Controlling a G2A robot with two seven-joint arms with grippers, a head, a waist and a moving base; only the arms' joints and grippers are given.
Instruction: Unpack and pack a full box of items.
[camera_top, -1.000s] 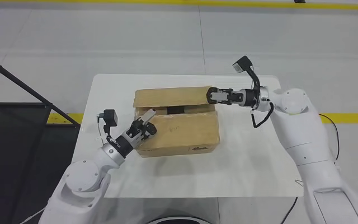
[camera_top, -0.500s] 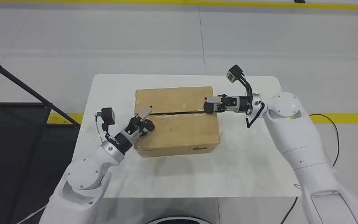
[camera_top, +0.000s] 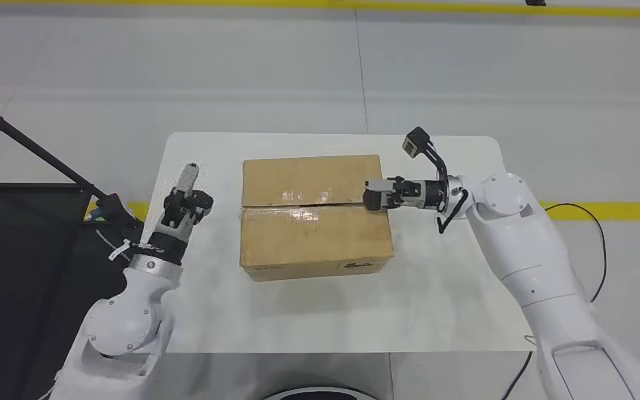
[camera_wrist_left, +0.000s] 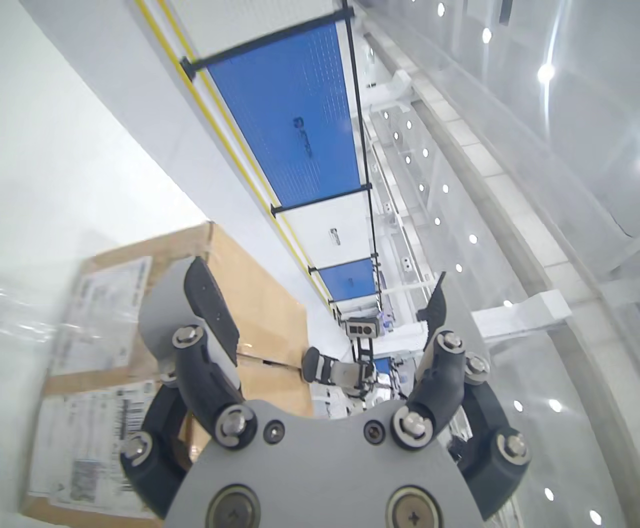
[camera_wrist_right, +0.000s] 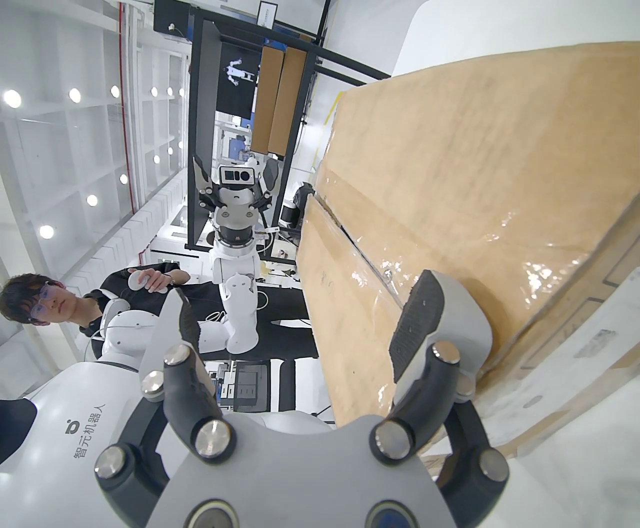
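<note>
1. Looking down from the top camera, I see the box (camera_top: 313, 215) at the middle of the white bench (camera_top: 440, 300), with both flaps folded flat so the lid is shut.
2. The seam between the flaps runs left to right across the top. Clear tape (camera_wrist_right: 380, 270) shines along it in my right wrist view.
3. My right pincer (camera_top: 372, 193) is at the right end of that seam, at the box's upper right edge, and its arm comes in from the right side of the bench.
4. Its fingers are spread with nothing between them. One finger pad (camera_wrist_right: 417, 320) lies at the cardboard's edge just beside the seam, and the other stands clear of the box. I cannot tell whether the pad actually presses on the cardboard.
5. My left pincer (camera_top: 192, 188) is off to the left of the box, apart from it, over the left part of the bench.
6. Its fingers are spread wide too, and it holds nothing.
7. From the left wrist camera I see the box's left face beyond those fingers, carrying white labels (camera_wrist_left: 100, 320). The right pincer shows small at the far end of the seam.
</note>
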